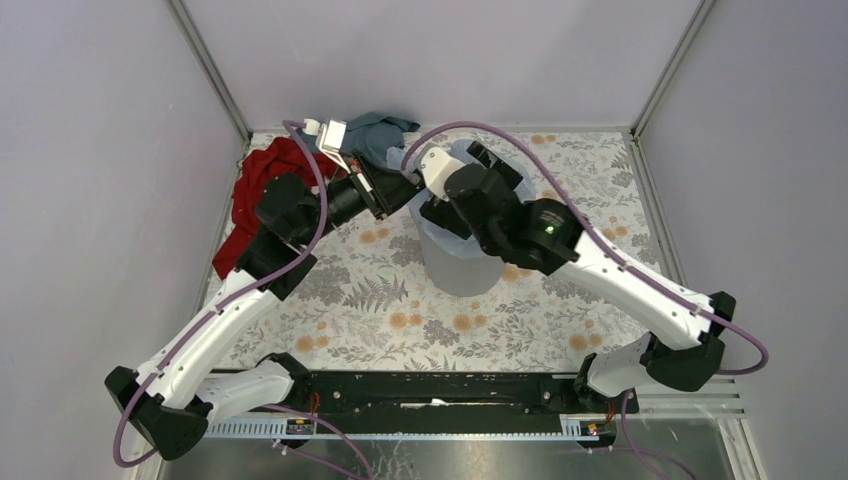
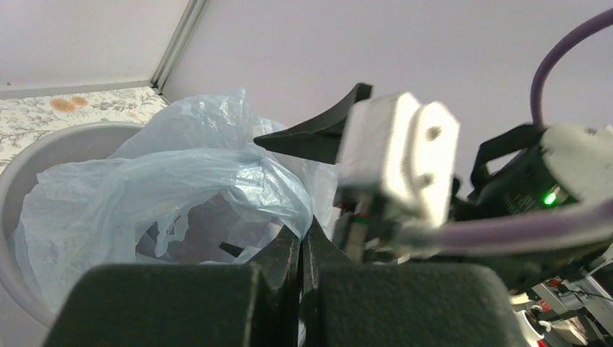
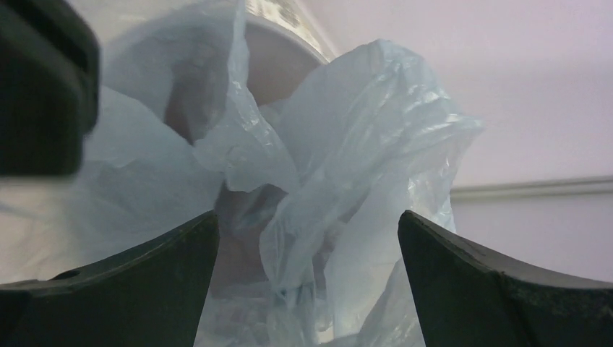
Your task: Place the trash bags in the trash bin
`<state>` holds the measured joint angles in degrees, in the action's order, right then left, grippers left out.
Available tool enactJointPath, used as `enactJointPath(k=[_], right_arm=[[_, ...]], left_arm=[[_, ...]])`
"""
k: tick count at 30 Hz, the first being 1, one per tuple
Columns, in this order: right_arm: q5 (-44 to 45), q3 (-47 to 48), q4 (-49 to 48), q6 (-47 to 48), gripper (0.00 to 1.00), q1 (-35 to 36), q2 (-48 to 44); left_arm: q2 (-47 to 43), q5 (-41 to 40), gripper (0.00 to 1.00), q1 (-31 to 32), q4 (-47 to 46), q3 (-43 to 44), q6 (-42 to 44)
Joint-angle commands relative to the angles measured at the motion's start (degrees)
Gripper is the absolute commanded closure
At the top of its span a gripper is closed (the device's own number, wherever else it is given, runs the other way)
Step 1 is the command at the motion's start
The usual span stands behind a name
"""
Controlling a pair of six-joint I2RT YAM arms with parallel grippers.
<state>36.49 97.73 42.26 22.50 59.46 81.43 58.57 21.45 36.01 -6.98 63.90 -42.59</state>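
Observation:
The light grey trash bin (image 1: 462, 268) stands mid-table with both arms over its mouth. The pale blue trash bag (image 1: 404, 158) is bunched in and over its rim. My left gripper (image 1: 400, 188) is at the bin's left rim. In the left wrist view it (image 2: 302, 233) is shut, pinching an edge of the bag (image 2: 181, 181) above the bin rim (image 2: 36, 155). My right gripper (image 1: 437, 212) is over the bin. In the right wrist view it (image 3: 307, 242) is open, with crinkled bag folds (image 3: 361, 137) between its fingers, not gripped. The bin wall (image 3: 278, 69) shows behind.
A red cloth (image 1: 258, 188) lies at the back left under the left arm. A teal-grey cloth (image 1: 380, 130) lies by the back wall to the left of the bin. Grey walls enclose the floral table (image 1: 400, 320) on three sides.

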Motion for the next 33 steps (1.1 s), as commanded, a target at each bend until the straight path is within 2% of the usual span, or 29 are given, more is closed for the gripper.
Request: enactJointPath(k=[1,4,7,10,12,14,16,18,20,22,25,27,30,33], right_arm=[[18.7,-4.0,-7.5,8.4,0.00,1.4,2.2],[22.8,-6.6,-14.1,10.2,0.00,1.4,1.1],[23.5,-8.4,-19.5,11.0,0.13,1.4,-1.8],[23.7,-9.7,-25.4,11.6,0.43,1.4,-4.8],[23.8,-9.6,-27.2,10.5,0.59,1.4,-6.2],[22.5,-7.2,-24.1,6.2,0.77,1.2,-6.8],[17.3,-2.9,-17.1,-1.7,0.99,-0.3,-6.8],[6.6,0.9,-11.3,-12.3,1.00,-4.1,-7.0],[-9.3,2.8,-8.6,-20.4,1.00,-11.3,-7.3],[-24.0,2.5,-9.6,-27.4,1.00,-15.8,-7.1],[-40.5,2.4,-12.5,-36.3,1.00,-20.7,-5.2],[-52.5,1.5,-17.2,-42.9,1.00,-24.9,-3.8],[-71.0,-4.5,-30.6,-55.8,1.00,-32.3,-3.0],[-77.4,-10.6,-40.9,-65.8,1.00,-38.7,-3.1]], left_arm=[[-1.2,1.3,1.00,0.1,-3.7,-0.4,-0.7],[-1.4,1.3,1.00,0.1,-3.1,-0.6,-0.6],[-2.0,1.1,1.00,0.1,-2.6,-1.0,-0.5],[-2.8,0.5,1.00,0.1,-2.0,-1.7,-0.3],[-3.5,-0.1,1.00,0.1,-1.5,-2.3,0.5],[-4.1,-1.1,1.00,0.1,-0.5,-3.2,2.2],[-4.8,-2.8,1.00,0.1,0.6,-4.2,4.6],[-5.3,-4.5,1.00,0.0,2.5,-4.7,5.9],[-5.5,-5.2,1.00,0.0,3.9,-4.8,6.9],[-5.8,-6.0,1.00,0.0,4.5,-5.3,7.5],[-6.0,-7.5,1.00,-0.1,5.3,-5.7,8.8],[-5.6,-7.9,1.00,-0.1,4.7,-5.8,9.8],[-3.3,-7.1,1.00,-0.2,-0.2,-6.1,11.6],[1.5,-4.8,1.00,-0.2,-6.0,-5.9,11.2]])
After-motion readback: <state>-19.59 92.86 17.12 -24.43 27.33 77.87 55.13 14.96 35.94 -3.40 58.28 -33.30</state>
